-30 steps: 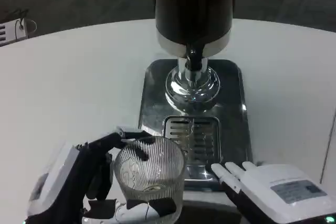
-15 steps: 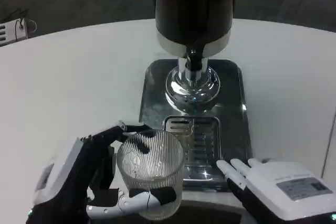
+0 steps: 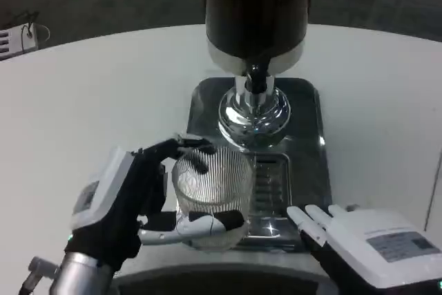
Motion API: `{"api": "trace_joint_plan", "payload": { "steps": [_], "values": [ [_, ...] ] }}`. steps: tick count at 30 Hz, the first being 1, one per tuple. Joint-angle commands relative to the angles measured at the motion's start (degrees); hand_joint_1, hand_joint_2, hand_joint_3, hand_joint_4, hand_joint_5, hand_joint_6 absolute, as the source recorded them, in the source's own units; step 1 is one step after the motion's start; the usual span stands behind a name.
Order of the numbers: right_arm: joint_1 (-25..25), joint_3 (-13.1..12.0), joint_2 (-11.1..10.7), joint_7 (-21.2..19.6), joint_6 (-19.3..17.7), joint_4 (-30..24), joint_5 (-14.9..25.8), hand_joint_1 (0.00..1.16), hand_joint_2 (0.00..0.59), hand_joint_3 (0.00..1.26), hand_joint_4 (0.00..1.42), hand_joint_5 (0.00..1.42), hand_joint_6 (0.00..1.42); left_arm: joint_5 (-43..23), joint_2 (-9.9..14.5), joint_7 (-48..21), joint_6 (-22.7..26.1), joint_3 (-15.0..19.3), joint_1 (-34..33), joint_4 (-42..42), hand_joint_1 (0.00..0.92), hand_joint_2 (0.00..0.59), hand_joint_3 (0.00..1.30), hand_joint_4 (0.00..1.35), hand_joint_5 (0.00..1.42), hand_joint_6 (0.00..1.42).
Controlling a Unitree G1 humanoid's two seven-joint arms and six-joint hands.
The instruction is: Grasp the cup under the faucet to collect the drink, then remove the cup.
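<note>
We see our left robot hand point(image 3: 131, 202) grasping a ribbed clear cup point(image 3: 210, 195) at the near left edge of the metal drip tray point(image 3: 314, 136), near the grate. The faucet point(image 3: 257, 77) hangs farther back, under the dark dispenser point(image 3: 255, 5). Our right robot hand point(image 3: 359, 240) rests released, fingers apart, at the tray's near right corner. White surface point(image 3: 90, 101) spreads left.

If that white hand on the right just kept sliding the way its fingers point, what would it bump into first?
The right hand points up and left, toward the drip grille. It would probably pass above the metal tray and grille and first reach the glass cup that the left hand holds; depth is unclear.
</note>
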Motion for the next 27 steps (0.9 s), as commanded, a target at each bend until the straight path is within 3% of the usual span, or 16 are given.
{"api": "trace_joint_plan", "payload": {
  "steps": [1,17,27],
  "values": [
    [1.1,-1.44,0.67,-1.15,-1.61,-0.82,1.44,0.52,0.459,0.0,0.0,0.0,0.0,2.28,-0.25,4.0,-0.09,-1.61,-5.87,5.49,0.59,0.0,1.01,1.16,1.34,1.42],
    [-1.04,-6.49,1.28,-2.48,-3.34,-0.82,4.21,0.52,0.459,0.0,0.0,0.0,0.0,6.63,0.09,12.93,0.82,-7.12,-19.41,24.52,0.59,0.0,1.01,1.16,1.34,1.42],
    [-0.61,-7.0,1.48,-1.85,-3.96,-0.82,5.28,0.52,0.459,0.0,0.0,0.0,0.0,7.52,-0.49,17.0,0.34,-10.06,-25.92,33.22,0.59,0.0,1.01,1.16,1.33,1.42]
  ]
}}
